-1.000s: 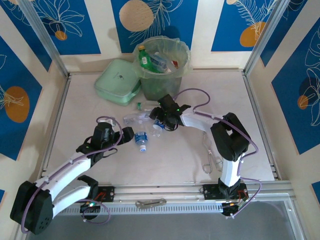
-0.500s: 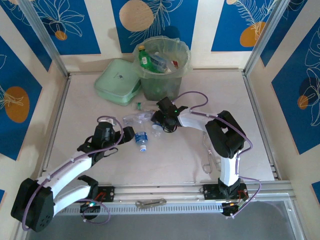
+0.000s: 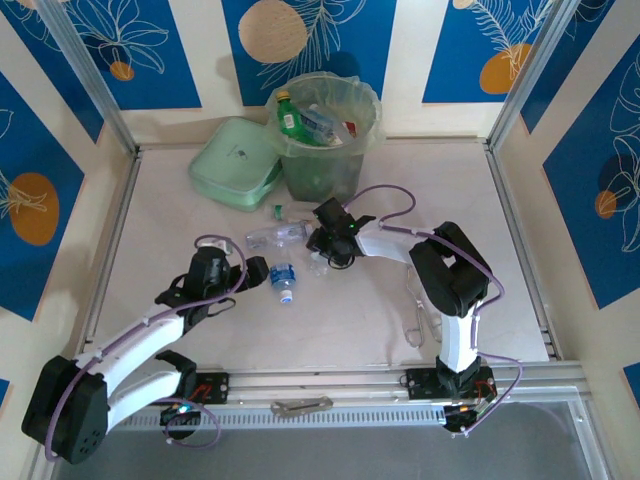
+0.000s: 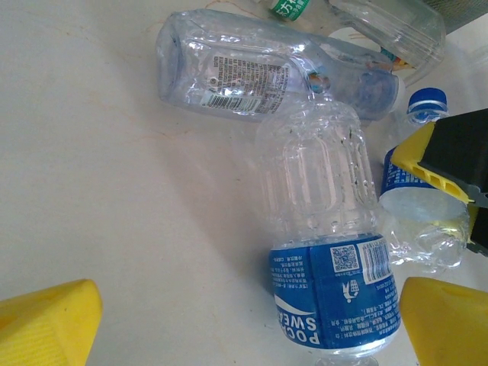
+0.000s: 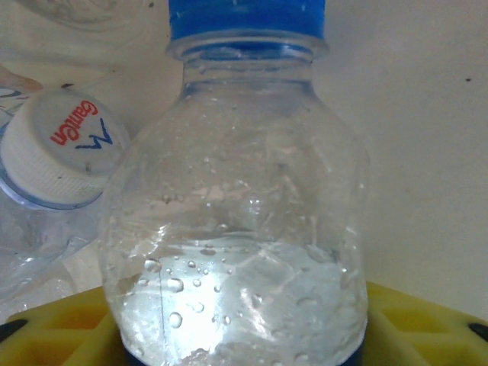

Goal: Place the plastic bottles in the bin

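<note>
Right hand shifted, gripping blue-capped bottle | left hand wide, labelled bottle between

Shows a clear bottle close up, its blue cap at the top edge and droplets clinging inside its wall. Seats the lower body between the yellow fingers of the right gripper, touching both. Sets a white cap with red and blue print just left, on a crumpled bottle. Lies over pale table.

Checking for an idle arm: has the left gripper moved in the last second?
No. The left gripper sits equally far from the green lid as before.
</note>
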